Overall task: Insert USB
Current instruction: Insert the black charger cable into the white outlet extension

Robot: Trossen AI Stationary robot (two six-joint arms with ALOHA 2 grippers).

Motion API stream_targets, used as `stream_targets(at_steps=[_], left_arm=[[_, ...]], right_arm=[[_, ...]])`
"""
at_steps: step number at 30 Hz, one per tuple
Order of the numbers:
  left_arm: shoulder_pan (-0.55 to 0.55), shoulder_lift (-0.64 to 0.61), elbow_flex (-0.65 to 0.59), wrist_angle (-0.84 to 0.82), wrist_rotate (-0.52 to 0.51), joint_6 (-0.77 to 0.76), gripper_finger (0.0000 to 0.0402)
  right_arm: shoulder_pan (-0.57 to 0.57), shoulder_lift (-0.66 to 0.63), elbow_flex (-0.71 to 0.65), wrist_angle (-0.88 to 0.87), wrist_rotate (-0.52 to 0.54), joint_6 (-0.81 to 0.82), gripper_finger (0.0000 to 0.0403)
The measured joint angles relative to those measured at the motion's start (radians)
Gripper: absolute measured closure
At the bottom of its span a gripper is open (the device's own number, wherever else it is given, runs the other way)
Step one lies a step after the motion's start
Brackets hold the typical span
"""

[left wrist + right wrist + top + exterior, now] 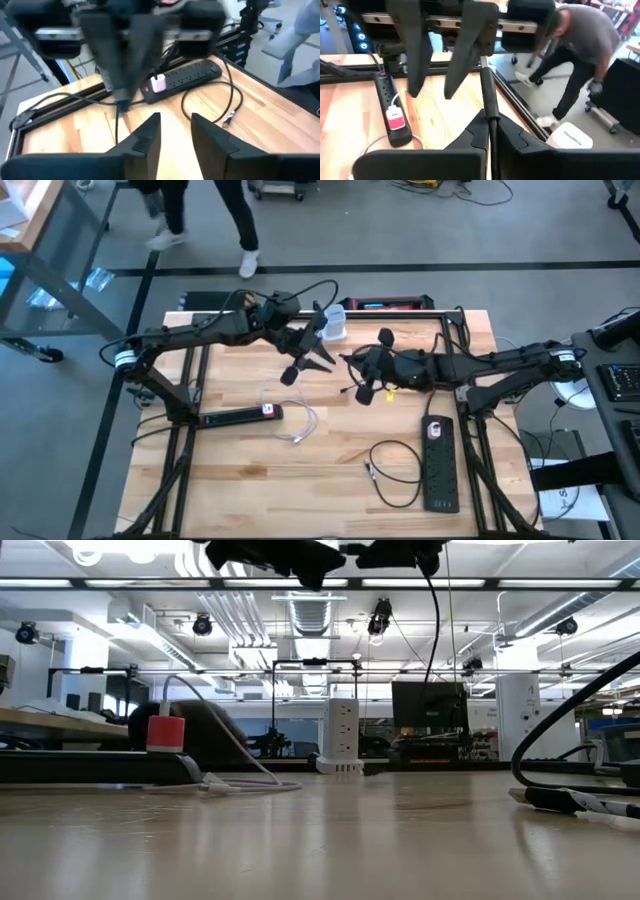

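Right gripper (362,370) hung mid-tabletop (330,470), pinched on black cable (489,97). Left gripper (318,340), fingers parted, empty, faced it close. White tower (335,323) stood just behind left gripper, nearer that arm.
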Motion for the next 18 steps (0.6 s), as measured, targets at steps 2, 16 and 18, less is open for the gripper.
stream_targets(at_steps=[2, 16, 18], left_arm=[[0.008, -0.021, -0.043, 0.039, 0.002, -0.004, 0.0296], [0.014, -0.062, -0.347, 0.48, -0.245, -0.177, 0.0245], [0.014, -0.065, -0.346, 0.492, -0.265, -0.186, 0.024]], right_arm=[[-0.004, 0.001, 0.004, -0.016, 0.001, 0.02, 0.0401], [-0.083, 0.034, 0.002, -0.158, -0.236, 0.089, 0.0402], [-0.084, 0.042, 0.001, -0.171, -0.253, 0.047, 0.0402]])
